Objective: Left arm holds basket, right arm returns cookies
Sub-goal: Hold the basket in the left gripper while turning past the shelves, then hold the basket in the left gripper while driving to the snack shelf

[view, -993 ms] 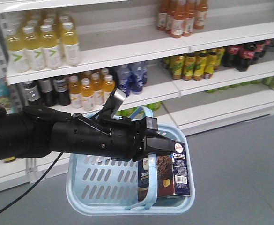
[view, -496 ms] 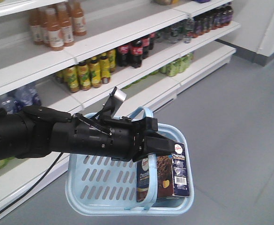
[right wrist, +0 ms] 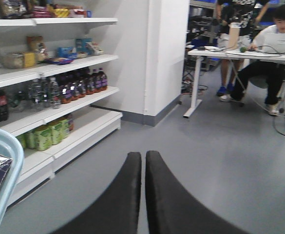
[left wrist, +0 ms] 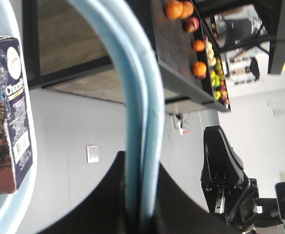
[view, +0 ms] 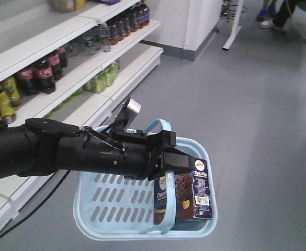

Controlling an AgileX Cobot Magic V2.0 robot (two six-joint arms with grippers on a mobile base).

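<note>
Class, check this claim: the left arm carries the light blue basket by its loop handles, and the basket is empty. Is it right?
Not empty. The left arm does carry the basket by its handles, but the cookies stand inside it, as the exterior front-facing view shows.

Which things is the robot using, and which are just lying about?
For the job: light blue slotted plastic basket, navy cardboard cookie box inside, left black end effector holding it, right black end effector.
Just around: dark cola bottles, white shelves, seated person.
</note>
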